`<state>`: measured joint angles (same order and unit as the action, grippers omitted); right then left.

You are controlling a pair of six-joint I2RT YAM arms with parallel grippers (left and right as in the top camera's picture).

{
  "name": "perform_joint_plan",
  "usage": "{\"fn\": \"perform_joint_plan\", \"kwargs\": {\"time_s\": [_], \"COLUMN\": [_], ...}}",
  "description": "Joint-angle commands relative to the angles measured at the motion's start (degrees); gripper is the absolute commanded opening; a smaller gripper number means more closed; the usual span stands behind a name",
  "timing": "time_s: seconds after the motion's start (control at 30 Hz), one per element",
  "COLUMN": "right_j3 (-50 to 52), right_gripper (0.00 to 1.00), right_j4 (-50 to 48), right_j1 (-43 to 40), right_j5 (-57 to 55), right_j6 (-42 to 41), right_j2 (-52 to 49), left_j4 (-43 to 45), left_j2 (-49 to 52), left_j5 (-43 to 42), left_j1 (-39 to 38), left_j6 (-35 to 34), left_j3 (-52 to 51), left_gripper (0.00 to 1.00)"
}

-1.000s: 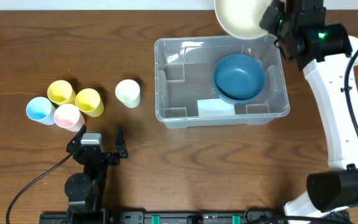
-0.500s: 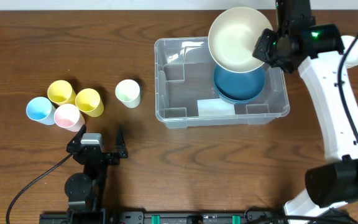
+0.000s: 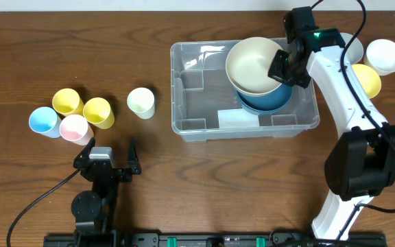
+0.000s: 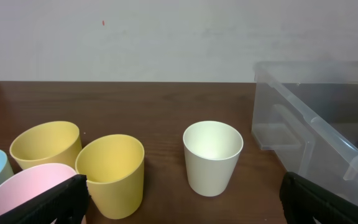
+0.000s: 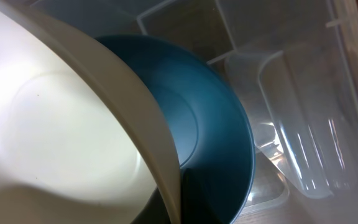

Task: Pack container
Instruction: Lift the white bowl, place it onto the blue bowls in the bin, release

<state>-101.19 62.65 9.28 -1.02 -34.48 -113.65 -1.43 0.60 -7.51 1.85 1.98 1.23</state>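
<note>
Reader: Layout, nearest first, please, then how to finish the step.

Describer: Nearest the robot, the left gripper (image 3: 107, 155) is held above the table, fingers spread wide, holding nothing. Beyond it, four coloured cups (image 3: 98, 112) cluster at the left, and a pale cup (image 3: 141, 101) stands alone near them. Past those, mid-table, sits the container (image 3: 208, 96), clear, with a blue bowl (image 3: 265, 103) in its right half. Over that hangs a cream bowl (image 3: 252, 65), seemingly tilted. The right gripper (image 3: 284, 68) pinches its rim, fingers pressed together on it. The step looks like nesting cream into blue. To do it well, level the bowl, centre it over the blue one, lower until it seats, then let go. Released while tilted, it could end up propped against the container's wall.

Reader: What can't you make out?

Describer: The right wrist view is partly filled by the cream bowl, so the fingers themselves are mostly out of sight there. Whether cream touches blue, I cannot tell. The blue bowl may be a stack of two, since its edge looks doubled but is mostly covered. Farthest, at the right, a white dish (image 3: 385, 55) and a yellow dish (image 3: 367, 79) sit outside the container. A third is largely behind the arm.
</note>
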Motion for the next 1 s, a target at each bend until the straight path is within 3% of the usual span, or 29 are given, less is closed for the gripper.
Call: {"fn": "perform_joint_plan", "kwargs": {"time_s": [0.0, 0.3, 0.47, 0.6, 0.67, 0.73, 0.8, 0.87, 0.97], "right_j3": [-0.3, -0.3, -0.3, -0.3, -0.3, -0.3, -0.3, -0.3, -0.3], "right_gripper": [0.01, 0.02, 0.1, 0.32, 0.48, 0.74, 0.89, 0.98, 0.99], "right_j4": [0.1, 2.9, 3.0, 3.0, 3.0, 3.0, 2.9, 2.9, 2.1], "right_j1": [-1.0, -2.5, -2.5, -2.4, -2.4, -2.4, -2.5, -2.5, -2.4], "right_j5": [0.4, -0.6, -0.4, 0.0, 0.0, 0.0, 0.0, 0.0, 0.9], "right_j6": [-1.1, -1.0, -0.8, -0.6, -0.6, -0.5, -0.2, -0.1, 1.5], "right_j2": [0.6, 0.6, 0.6, 0.6, 0.6, 0.6, 0.6, 0.6, 0.6], "left_j4": [-1.9, -1.9, -1.9, -1.9, -1.9, -1.9, -1.9, -1.9, -1.9], "left_j2": [-0.3, -0.3, -0.3, -0.3, -0.3, -0.3, -0.3, -0.3, -0.3], "left_j5": [-0.9, -0.9, -0.9, -0.9, -0.9, -0.9, -0.9, -0.9, -0.9], "left_j1": [0.3, 0.3, 0.3, 0.3, 0.3, 0.3, 0.3, 0.3, 0.3], "left_j6": [0.8, 0.8, 0.8, 0.8, 0.8, 0.8, 0.8, 0.8, 0.8], "left_j3": [-1.0, -1.0, -1.0, -1.0, -1.0, -1.0, -1.0, -1.0, -1.0], "left_gripper": [0.98, 0.98, 0.98, 0.98, 0.98, 0.98, 0.98, 0.98, 0.98]}}
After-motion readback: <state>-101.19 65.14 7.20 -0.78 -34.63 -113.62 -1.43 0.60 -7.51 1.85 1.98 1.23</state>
